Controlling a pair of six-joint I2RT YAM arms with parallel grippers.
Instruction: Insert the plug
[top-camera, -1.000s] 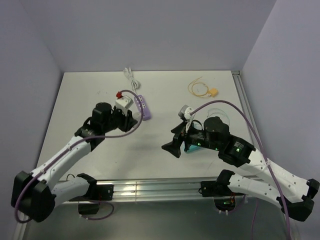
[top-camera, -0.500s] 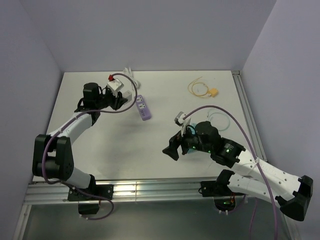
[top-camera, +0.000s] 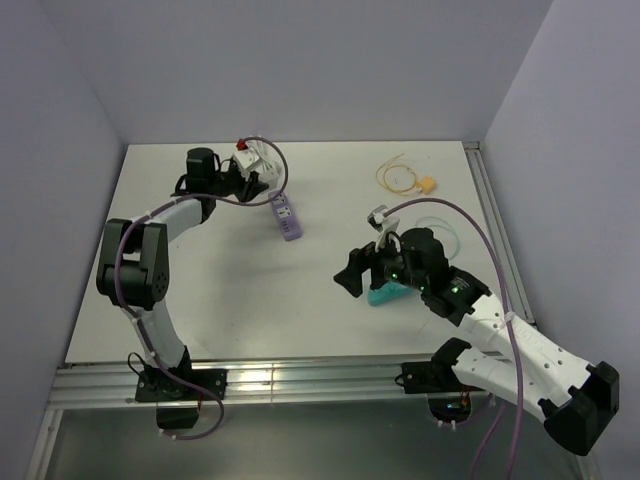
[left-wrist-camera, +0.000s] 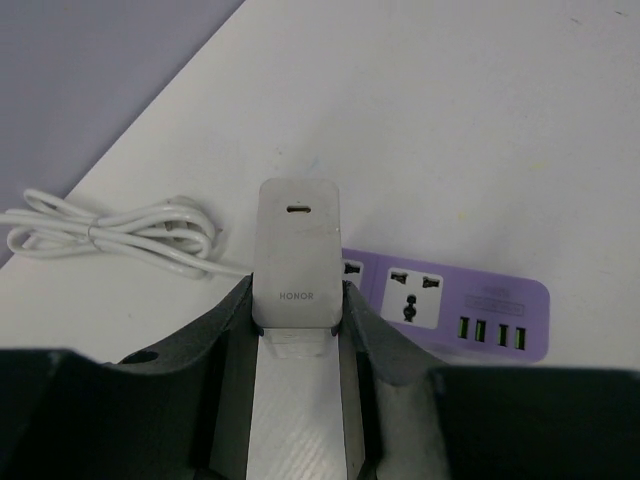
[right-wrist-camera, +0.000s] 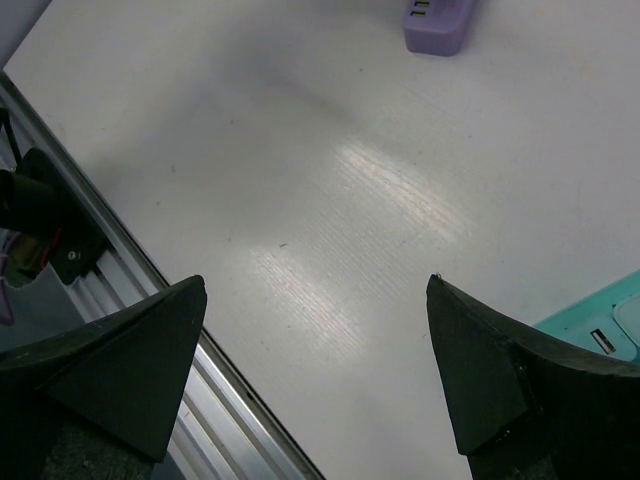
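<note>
There is a small yellow-tan block. It lies at the far right of the table (top-camera: 200, 300), with its thin yellow cable (top-camera: 397, 176) curled in a loop just beside it. No gripper is near it, and it is well apart from the purple strip (top-camera: 287, 216). The left gripper (left-wrist-camera: 298, 300) is at the far side of the table, by the far end of the strip. It is clamped on the plug, a white charger (left-wrist-camera: 298, 255), with one finger on each side of it. The charger sticks out past the fingers, and its flat end has a little slot in it. In the left wrist view the charger covers part of one socket at the end of the strip. I cannot tell if the charger touches the strip. The strip lies flat, with sockets and a row of small green ports on top. A white cord (left-wrist-camera: 110, 235) lies in loose bends on the table next to the strip. The right gripper (right-wrist-camera: 316, 290) is over the near right part of the table. Its two fingers are wide apart and there is only bare table between them. A teal box (top-camera: 385, 295) lies on the table just beside this gripper.
</note>
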